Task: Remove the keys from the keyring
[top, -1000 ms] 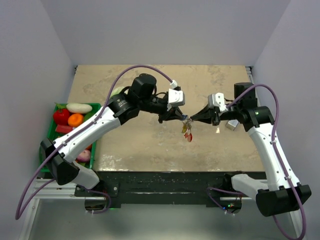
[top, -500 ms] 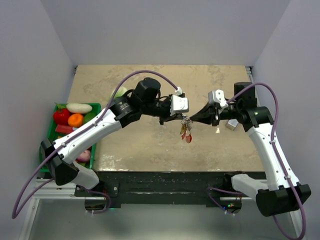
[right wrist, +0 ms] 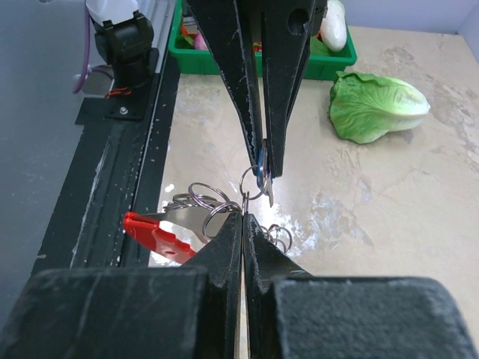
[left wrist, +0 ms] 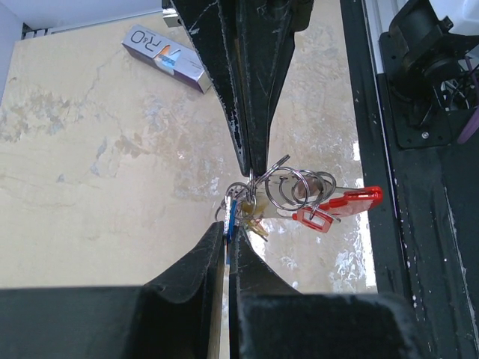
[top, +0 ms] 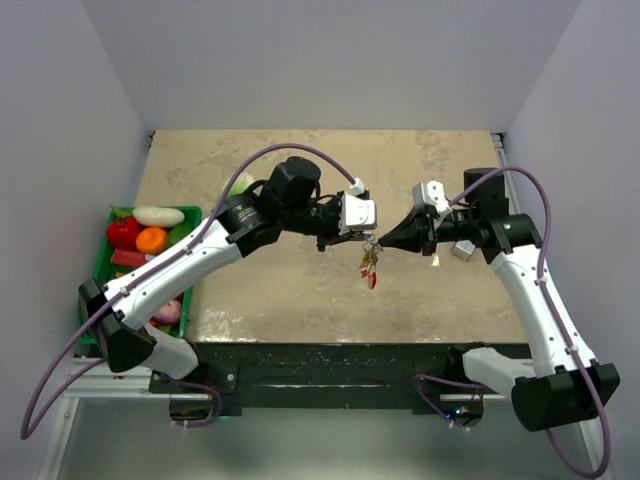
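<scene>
The keyring (top: 371, 248) hangs in the air between my two grippers above the table's middle. Its linked silvery rings (left wrist: 288, 187) carry a red fob (left wrist: 352, 200) and small keys (left wrist: 243, 217). My left gripper (left wrist: 228, 226) is shut on a blue-headed key (right wrist: 259, 163) of the bunch. My right gripper (right wrist: 244, 215) is shut on a thin ring of the keyring (right wrist: 252, 183), tip to tip with the left gripper (top: 355, 238). The red fob (right wrist: 161, 233) hangs to one side of the right gripper (top: 384, 241). The other keys are mostly hidden behind the fingers.
A white-and-blue card box (left wrist: 165, 56) lies on the table to the right, near the right arm (top: 462, 250). A lettuce (right wrist: 378, 105) lies at the left, beside a green bin (top: 120, 262) of toy fruit. The table's black front rail (top: 340, 362) runs below.
The left wrist has turned. The right gripper has edged left. The bunch still hangs between them, swung slightly.
</scene>
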`<state>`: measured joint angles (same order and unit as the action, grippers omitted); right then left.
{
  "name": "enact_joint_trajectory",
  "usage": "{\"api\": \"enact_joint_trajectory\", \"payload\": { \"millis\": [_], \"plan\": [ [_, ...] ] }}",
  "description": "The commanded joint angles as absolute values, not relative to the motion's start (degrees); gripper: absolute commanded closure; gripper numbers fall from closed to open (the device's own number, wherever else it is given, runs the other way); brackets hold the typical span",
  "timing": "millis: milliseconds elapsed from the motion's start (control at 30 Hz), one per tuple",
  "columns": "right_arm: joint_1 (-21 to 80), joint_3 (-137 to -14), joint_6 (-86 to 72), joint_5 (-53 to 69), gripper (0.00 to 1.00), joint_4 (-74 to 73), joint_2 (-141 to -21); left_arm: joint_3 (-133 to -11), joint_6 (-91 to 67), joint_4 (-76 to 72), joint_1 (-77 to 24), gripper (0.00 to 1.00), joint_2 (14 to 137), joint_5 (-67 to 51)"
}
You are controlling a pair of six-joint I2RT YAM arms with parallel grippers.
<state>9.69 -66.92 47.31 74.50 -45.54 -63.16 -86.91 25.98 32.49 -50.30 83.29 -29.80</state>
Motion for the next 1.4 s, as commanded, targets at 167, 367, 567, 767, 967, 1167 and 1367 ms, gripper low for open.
{"api": "enact_joint_trajectory", "payload": {
  "millis": [167,367,567,767,967,1167,1367],
  "plan": [
    [9.41,-66.45,38.34,75.59,1.00,-38.33,-64.07,-89.21,30.41,33.66,-51.50,1.00,80.42,-28.39],
    [9.40,-63.46,31.12,74.79,1.00,-30.85,-63.90,-89.30,32.43,34.89,-52.64,1.00,80.16,-27.07],
    [9.40,-64.51,32.16,74.79,1.00,-32.07,-64.69,-88.86,35.15,37.00,-54.93,1.00,80.42,-24.09],
    [9.40,-66.36,35.42,74.36,1.00,-35.77,-65.39,-87.10,36.47,37.53,-55.81,1.00,80.33,-21.36],
    [9.40,-66.09,34.90,73.04,1.00,-34.98,-64.60,-85.87,37.35,39.11,-55.81,1.00,79.63,-20.66],
    [9.40,-64.16,28.85,69.97,1.00,-28.49,-63.11,-85.78,37.97,40.69,-55.81,1.00,78.75,-20.74],
    [9.32,-64.16,25.23,68.47,1.00,-25.49,-62.67,-84.29,38.76,41.84,-56.07,1.00,78.22,-21.01]
  ]
}}
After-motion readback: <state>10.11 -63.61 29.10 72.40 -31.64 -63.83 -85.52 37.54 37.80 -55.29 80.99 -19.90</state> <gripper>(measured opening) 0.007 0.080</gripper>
